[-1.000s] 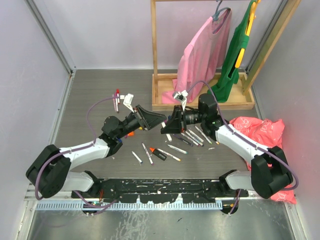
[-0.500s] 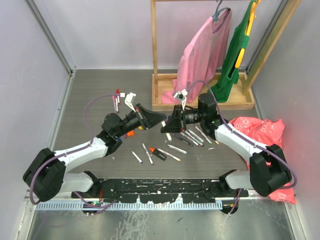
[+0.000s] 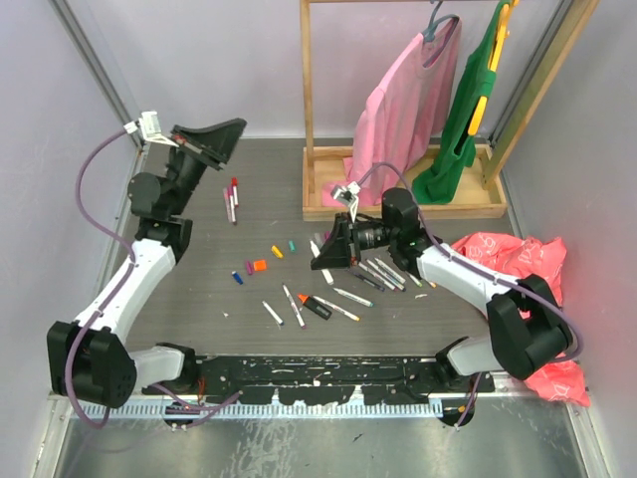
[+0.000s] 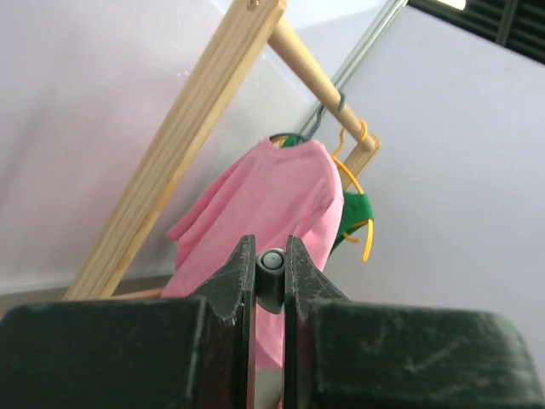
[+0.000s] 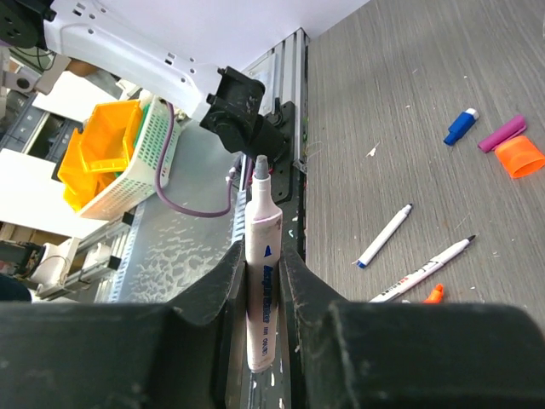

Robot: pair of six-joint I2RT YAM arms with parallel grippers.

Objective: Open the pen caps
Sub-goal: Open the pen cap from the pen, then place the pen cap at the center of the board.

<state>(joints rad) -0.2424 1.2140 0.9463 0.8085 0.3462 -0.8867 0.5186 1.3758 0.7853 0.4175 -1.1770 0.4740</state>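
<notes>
While the left tool point(image 4: 270, 254) hangs high over the far-left corner of the desk point(image 3: 199, 299), we see it clenched on 1 small pale cap point(image 4: 272, 281). The cap is pinched between the 2 fingers with its round end just showing past the tips. Below it, 3 pens, 1 of them red-ended, lie close together on the desk. Further right, at least 5 loose pen caps point(image 3: 259, 265) sit scattered near the middle, in blue, purple, orange, yellow and green, each apart from any barrel. Toward the near edge, several thin pens point(image 3: 294, 306) lie spread around the chunky orange-and-black marker point(image 3: 317, 307).

Right of centre, the right tool point(image 5: 262, 264) is clamped on a white-barrelled pen point(image 5: 260, 213), gripping it partway along the barrel. The bare grey nib points out beyond the fingers, so we judge this pen open and the cap in the left tool to be its own. Just right of that tool, a cluster of pens point(image 3: 383, 271) lies close together.

We expect these things to handle as light, stiff, smooth plastic: the barrels thin and ready to roll or slip, the caps tiny and held on by friction alone. We would take a barrel near its middle in 1 tool and squeeze the cap squarely on its sides with the other. Then we would pull straight along the pen's length, since a skewed pull could bend the nib or let the cap pop free.
</notes>
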